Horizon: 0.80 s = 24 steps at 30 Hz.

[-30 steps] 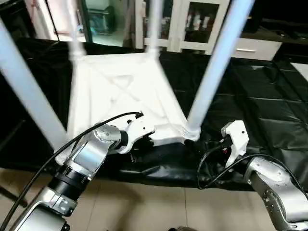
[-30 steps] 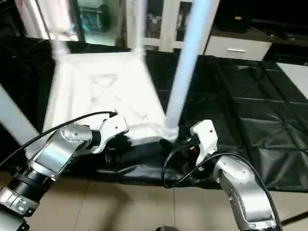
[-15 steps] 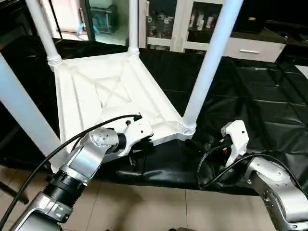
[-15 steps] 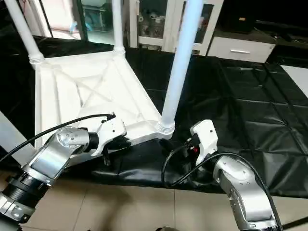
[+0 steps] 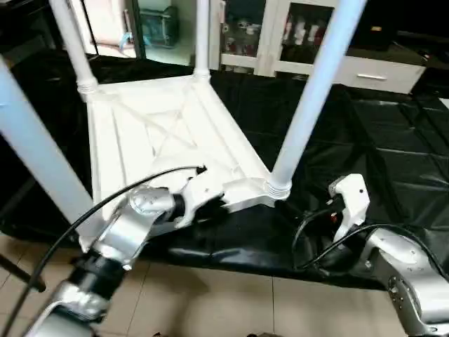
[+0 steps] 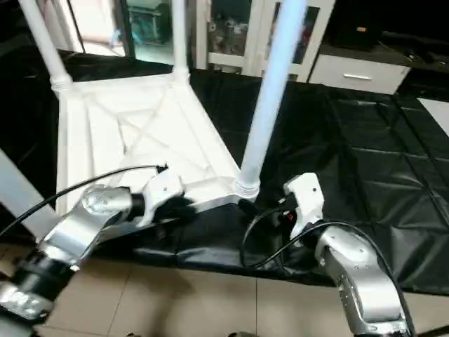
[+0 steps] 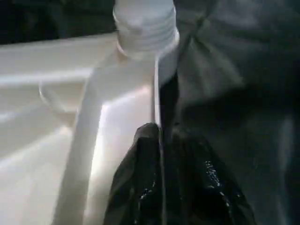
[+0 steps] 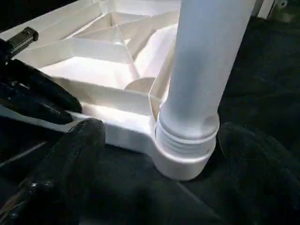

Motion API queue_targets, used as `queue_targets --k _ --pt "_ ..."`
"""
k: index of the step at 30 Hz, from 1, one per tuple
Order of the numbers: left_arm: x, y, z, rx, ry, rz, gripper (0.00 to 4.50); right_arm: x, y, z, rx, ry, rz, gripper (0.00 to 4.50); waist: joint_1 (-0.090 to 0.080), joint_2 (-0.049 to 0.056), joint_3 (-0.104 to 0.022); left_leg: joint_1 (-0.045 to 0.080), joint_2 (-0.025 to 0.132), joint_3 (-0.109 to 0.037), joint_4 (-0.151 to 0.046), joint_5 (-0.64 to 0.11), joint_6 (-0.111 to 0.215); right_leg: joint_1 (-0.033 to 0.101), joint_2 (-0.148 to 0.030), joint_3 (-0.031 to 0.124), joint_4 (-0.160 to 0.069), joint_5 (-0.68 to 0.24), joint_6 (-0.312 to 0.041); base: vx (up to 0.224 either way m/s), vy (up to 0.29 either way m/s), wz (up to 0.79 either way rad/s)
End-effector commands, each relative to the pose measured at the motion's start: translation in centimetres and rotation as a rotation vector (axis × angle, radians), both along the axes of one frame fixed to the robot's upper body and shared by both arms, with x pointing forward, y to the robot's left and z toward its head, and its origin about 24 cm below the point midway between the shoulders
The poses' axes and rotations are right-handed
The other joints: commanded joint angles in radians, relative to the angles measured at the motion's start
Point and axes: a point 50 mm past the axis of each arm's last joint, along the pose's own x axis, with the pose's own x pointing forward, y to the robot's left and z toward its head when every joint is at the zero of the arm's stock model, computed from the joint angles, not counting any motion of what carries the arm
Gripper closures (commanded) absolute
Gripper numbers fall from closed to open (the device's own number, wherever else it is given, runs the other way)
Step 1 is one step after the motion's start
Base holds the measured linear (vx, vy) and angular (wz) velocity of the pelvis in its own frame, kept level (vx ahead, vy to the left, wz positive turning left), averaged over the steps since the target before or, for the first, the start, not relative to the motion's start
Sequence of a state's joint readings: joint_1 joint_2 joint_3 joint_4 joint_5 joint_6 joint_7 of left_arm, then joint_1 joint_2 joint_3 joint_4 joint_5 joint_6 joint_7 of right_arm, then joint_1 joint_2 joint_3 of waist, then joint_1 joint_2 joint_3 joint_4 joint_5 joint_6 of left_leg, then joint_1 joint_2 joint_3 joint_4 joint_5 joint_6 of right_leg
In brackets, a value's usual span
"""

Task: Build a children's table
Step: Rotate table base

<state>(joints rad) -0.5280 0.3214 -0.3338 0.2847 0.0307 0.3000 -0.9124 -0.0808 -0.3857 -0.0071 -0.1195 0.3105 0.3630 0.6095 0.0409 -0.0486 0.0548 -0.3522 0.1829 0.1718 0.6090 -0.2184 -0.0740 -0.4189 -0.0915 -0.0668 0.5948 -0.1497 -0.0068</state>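
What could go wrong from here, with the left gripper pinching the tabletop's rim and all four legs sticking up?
1. The left gripper grips only the thin rim of the upside-down tabletop; a pull could let it slip off.
2. That near edge lies at the work table's front edge, so dragging it closer might tip it to the floor.
3. The right gripper straddles the near-right leg open; a sideways bump may loosen it in its socket.

1 white table top (image 5: 168,144), upside down, X-ribbed. 4 white legs standing in its corner sockets: 11 o'clock (image 5: 71,43), 12 o'clock (image 5: 203,35), 3 o'clock (image 5: 312,96), 9 o'clock (image 5: 31,151). 2 grippers: left gripper (image 5: 210,203), right gripper (image 5: 335,214). 1 black-sheeted work table (image 5: 379,140).
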Motion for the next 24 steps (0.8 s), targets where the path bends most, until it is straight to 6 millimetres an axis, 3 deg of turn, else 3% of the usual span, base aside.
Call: queue_targets --k 1,5,10,17,20,24 --pt "0.8 -0.2 0.4 0.009 -0.025 0.011 3.61 0.1 -0.7 0.3 -0.004 0.001 -0.022 0.28 0.002 -0.008 -0.061 -0.008 0.038 -0.009 -0.083 -0.178 0.050 0.054 -0.050 0.042 -0.071 -0.329 -0.157 0.000 0.000 0.00" --pt "1.1 -0.3 0.4 0.010 -0.027 0.024 3.61 0.1 -0.8 0.3 -0.006 0.000 -0.022 0.28 0.002 -0.008 -0.065 -0.009 0.037 -0.009 -0.081 -0.161 0.051 0.057 -0.051 0.041 -0.071 -0.328 -0.142 0.000 0.000 0.00" --pt "1.5 -1.2 -0.1 0.005 0.024 0.013 3.61 0.1 -0.8 0.3 -0.008 -0.002 -0.026 0.28 0.001 -0.001 -0.064 -0.007 0.038 -0.010 -0.081 -0.162 0.053 0.057 -0.050 0.041 -0.070 -0.299 -0.162 0.000 0.000 0.00" --pt "1.8 -2.0 -0.1 -0.031 0.034 0.041 2.91 0.0 -0.9 0.3 -0.010 -0.002 -0.032 0.28 0.003 -0.002 -0.064 -0.008 0.040 -0.009 -0.081 -0.169 0.058 0.059 -0.051 0.041 -0.071 -0.291 -0.179 0.000 0.000 0.00" --pt "1.8 -2.2 -0.3 -0.032 0.042 0.039 2.91 -0.1 -0.9 0.2 -0.009 0.001 -0.031 0.28 0.003 -0.004 -0.064 -0.008 0.038 -0.011 -0.082 -0.182 0.056 0.060 -0.052 0.040 -0.075 -0.324 -0.161 0.000 0.000 0.00" --pt "1.8 -2.1 -0.9 0.024 0.022 0.044 2.91 -0.1 -0.7 0.1 -0.010 0.002 -0.028 0.28 0.002 -0.003 -0.064 -0.009 0.039 -0.011 -0.081 -0.176 0.058 0.059 -0.051 0.040 -0.074 -0.308 -0.164 0.000 0.000 0.00"
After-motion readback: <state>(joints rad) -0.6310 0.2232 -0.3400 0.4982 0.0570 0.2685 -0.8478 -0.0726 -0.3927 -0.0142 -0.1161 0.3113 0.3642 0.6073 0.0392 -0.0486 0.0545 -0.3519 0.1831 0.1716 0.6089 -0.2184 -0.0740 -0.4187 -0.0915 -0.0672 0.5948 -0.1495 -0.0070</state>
